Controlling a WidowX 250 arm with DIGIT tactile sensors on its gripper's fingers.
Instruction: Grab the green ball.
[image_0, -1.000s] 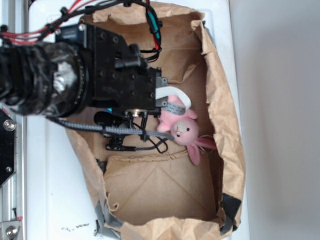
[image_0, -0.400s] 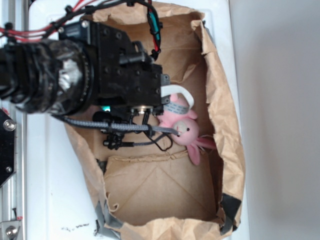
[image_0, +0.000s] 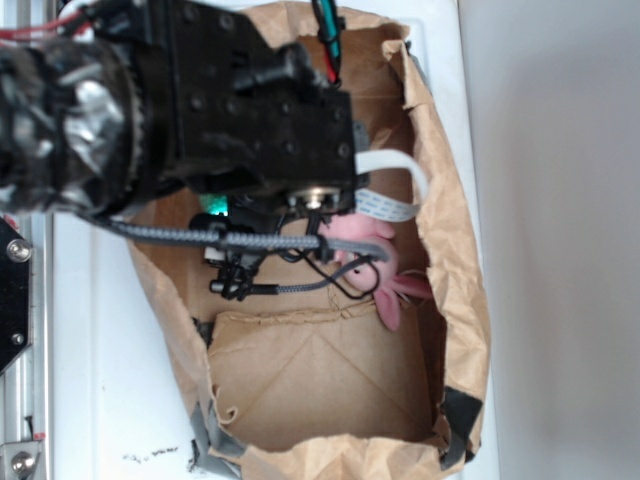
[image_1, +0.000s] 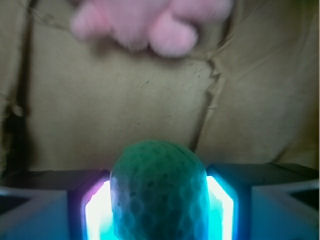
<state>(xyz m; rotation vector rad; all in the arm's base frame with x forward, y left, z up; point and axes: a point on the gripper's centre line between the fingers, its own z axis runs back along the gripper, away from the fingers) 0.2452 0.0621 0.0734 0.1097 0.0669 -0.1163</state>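
Observation:
In the wrist view the green ball (image_1: 159, 192), ridged and mint-green, sits squeezed between my two glowing finger pads (image_1: 97, 212). My gripper (image_1: 159, 215) is shut on it, above the brown paper floor. The pink plush bunny (image_1: 150, 22) lies ahead, blurred, at the top of that view. In the exterior view my black arm and gripper body (image_0: 250, 130) fill the upper bag; the ball is hidden under them, only a teal glow (image_0: 213, 205) shows. The bunny (image_0: 375, 262) lies just right of the gripper.
I am inside a brown paper bag (image_0: 455, 260) with crumpled standing walls, on a white table (image_0: 100, 400). Black cables (image_0: 280, 262) hang from the gripper over the bag floor. A folded paper flap (image_0: 320, 370) covers the bag's lower half.
The arm has risen toward the camera and shifted right and up in the exterior view, now covering more of the bunny.

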